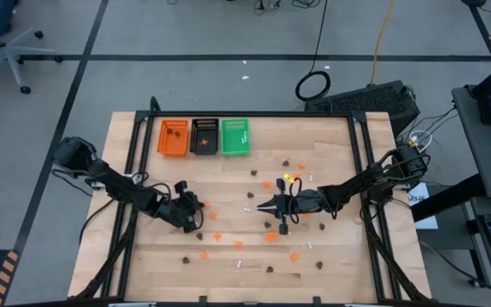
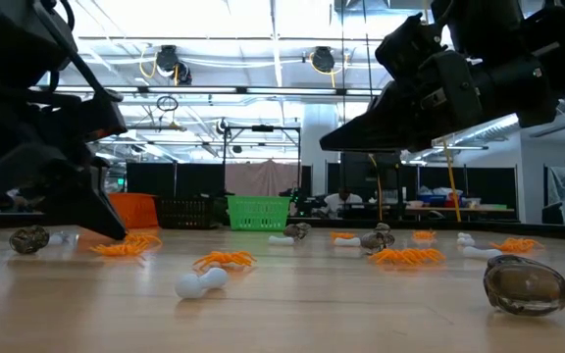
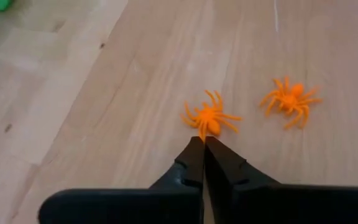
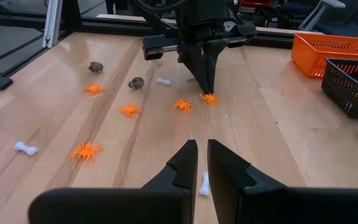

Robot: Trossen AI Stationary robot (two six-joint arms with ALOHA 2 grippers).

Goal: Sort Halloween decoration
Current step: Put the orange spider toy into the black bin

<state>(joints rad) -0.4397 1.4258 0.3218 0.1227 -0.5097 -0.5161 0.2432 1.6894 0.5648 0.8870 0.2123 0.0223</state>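
L gripper [image 3: 203,142] at orange spider [image 3: 209,117] (tips together).

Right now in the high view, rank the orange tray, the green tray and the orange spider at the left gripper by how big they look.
1. Orange tray and green tray: alike, no ranking between them.
2. Orange spider: far smaller, a speck beside the left gripper.

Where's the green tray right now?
In the high view the green tray sits at the table's far edge, rightmost of three, right beside the black tray.
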